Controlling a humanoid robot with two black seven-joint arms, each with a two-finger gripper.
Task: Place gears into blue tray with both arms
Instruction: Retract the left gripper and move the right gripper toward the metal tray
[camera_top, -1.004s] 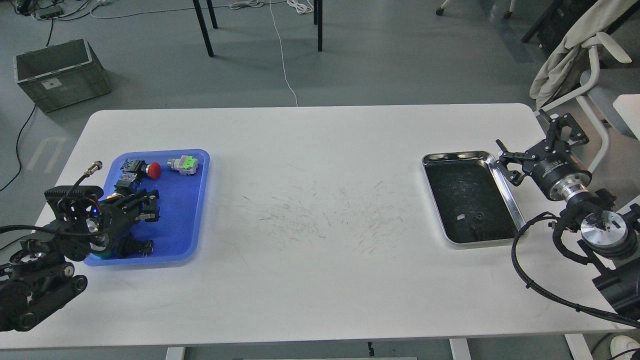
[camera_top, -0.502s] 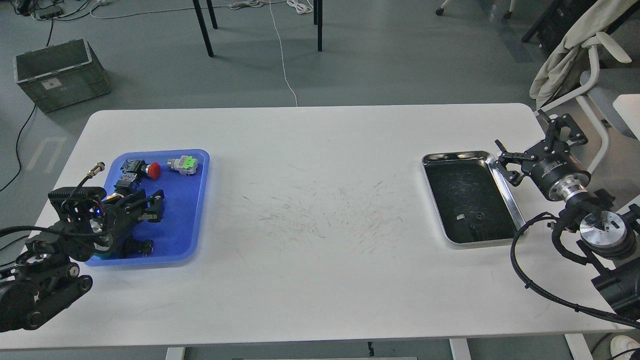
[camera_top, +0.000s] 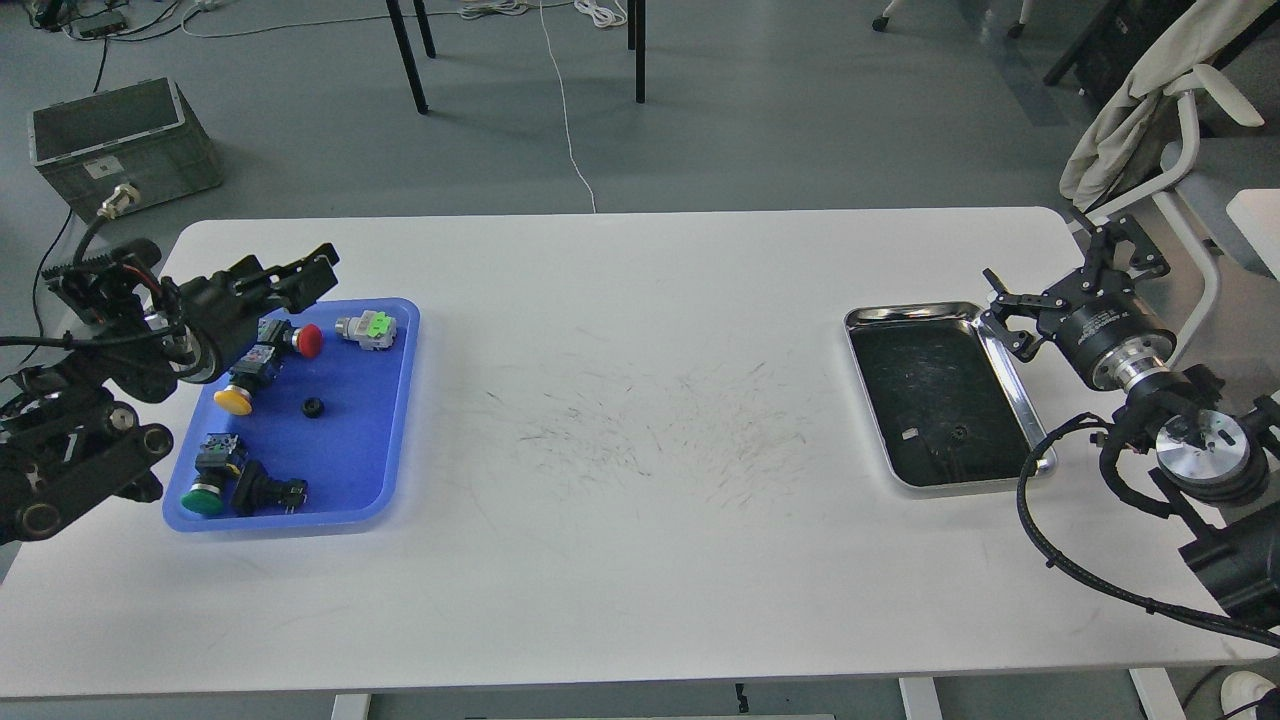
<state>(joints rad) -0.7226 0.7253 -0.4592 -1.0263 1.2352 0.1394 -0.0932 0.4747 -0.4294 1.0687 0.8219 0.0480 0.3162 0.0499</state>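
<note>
My left arm enters at mid-left; its left end effector (camera_top: 300, 272) is raised over the upper-left corner of the blue tray (camera_top: 385, 420), fingers slightly apart, holding nothing. One gear (camera_top: 314, 407) lies in the tray's middle among push-button switches (camera_top: 290, 338). My right end effector (camera_top: 1010, 318) hovers at the steel tray's (camera_top: 1010, 375) upper-right rim, fingers spread wide, empty. That tray is empty.
</note>
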